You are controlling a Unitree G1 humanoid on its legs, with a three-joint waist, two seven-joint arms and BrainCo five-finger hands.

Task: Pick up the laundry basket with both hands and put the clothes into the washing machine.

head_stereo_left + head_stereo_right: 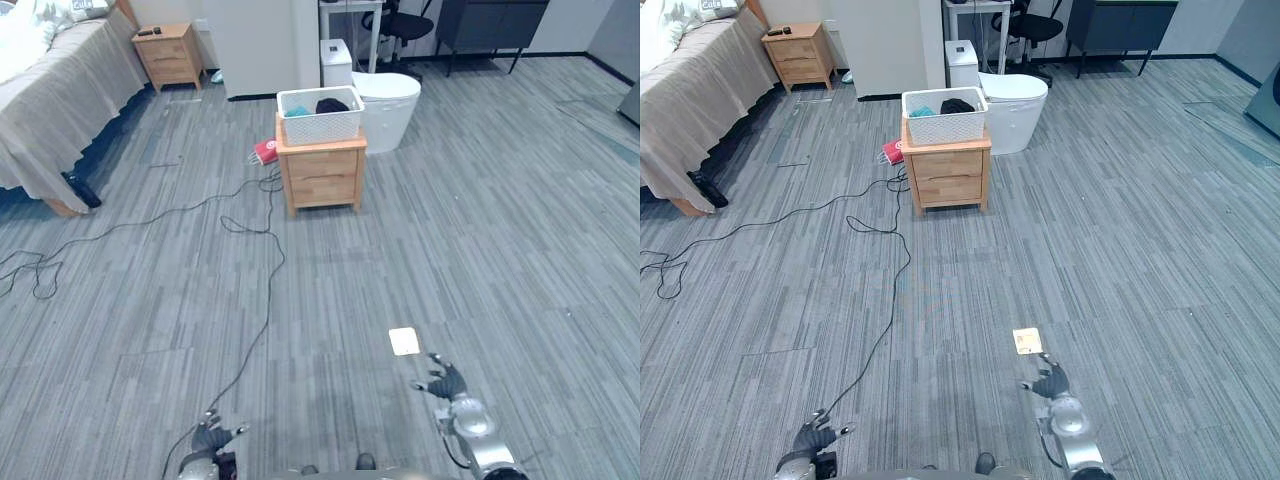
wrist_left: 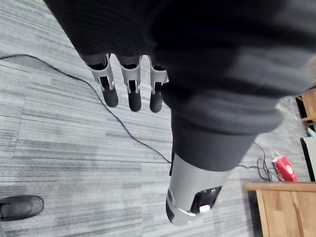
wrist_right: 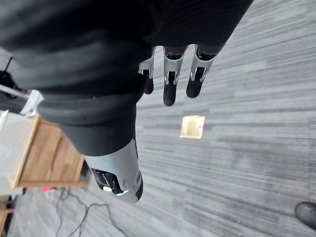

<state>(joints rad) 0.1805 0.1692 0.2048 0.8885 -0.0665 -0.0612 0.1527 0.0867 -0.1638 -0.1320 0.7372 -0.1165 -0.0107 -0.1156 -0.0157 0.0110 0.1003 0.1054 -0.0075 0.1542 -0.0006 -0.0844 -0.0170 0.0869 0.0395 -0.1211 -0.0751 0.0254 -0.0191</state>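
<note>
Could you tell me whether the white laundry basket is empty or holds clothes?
It holds clothes: a dark garment and a teal garment lie inside the laundry basket.

The two head eyes are looking down and forward over the grey floor (image 1: 480,230), both taking in the far bedside table (image 1: 322,175) at upper centre. Each wrist camera is looking closely along its own fingers (image 2: 129,94) at that floor.

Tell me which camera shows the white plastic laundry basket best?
The left eye view: the white plastic laundry basket stands whole on the wooden nightstand, clothes inside. The right eye view matches; the right wrist view catches a sliver.
</note>
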